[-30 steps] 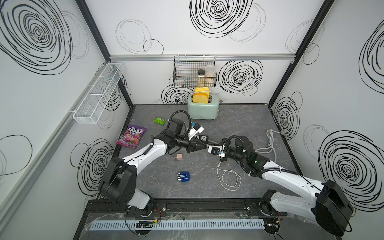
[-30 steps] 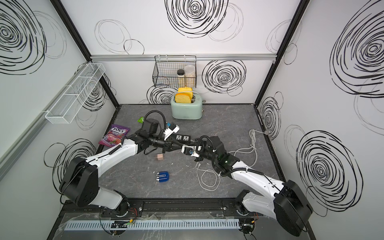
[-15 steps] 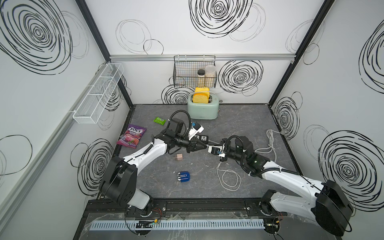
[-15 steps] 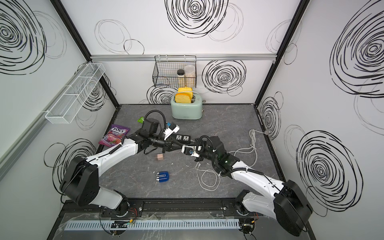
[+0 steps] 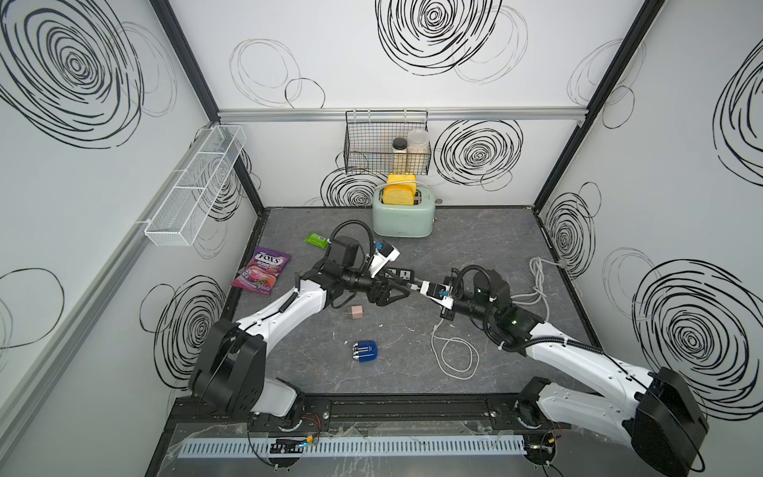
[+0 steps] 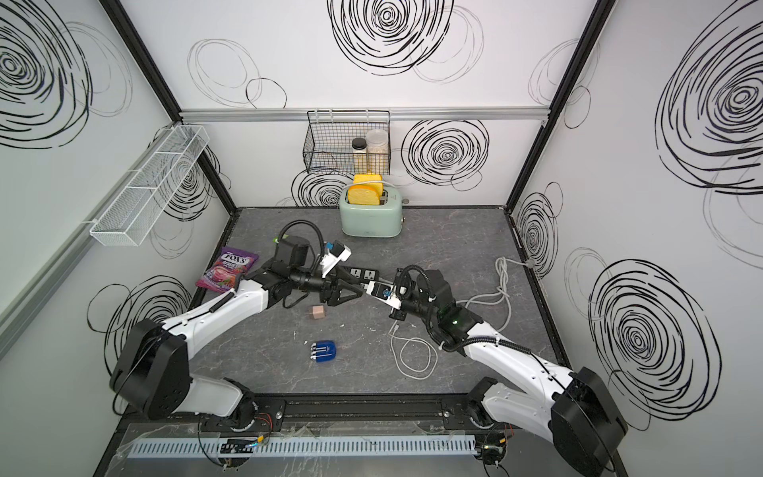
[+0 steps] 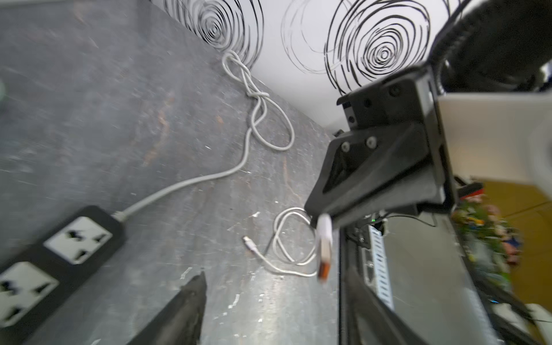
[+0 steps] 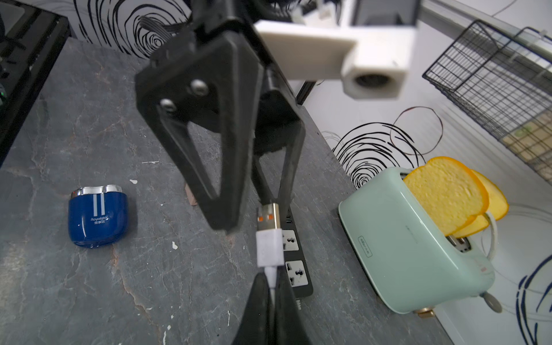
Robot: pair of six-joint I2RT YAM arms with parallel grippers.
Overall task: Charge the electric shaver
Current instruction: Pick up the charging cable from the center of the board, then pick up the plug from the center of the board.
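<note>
At centre frame in both top views, the right gripper is clamped on the cable just behind its plug, seemingly to keep the plug exposed. The left gripper has its jaws apart at the plug's tip. The shaver lies lower centre, unplugged.

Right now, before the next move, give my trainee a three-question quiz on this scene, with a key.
1. True or false: a gripper holds the electric shaver.
2. What does the right gripper pinch? A) white USB cable B) pink adapter C) power strip
3. Fill in: the left gripper is ____ (open/shut).
Key: 1 false; 2 A; 3 open.
</note>
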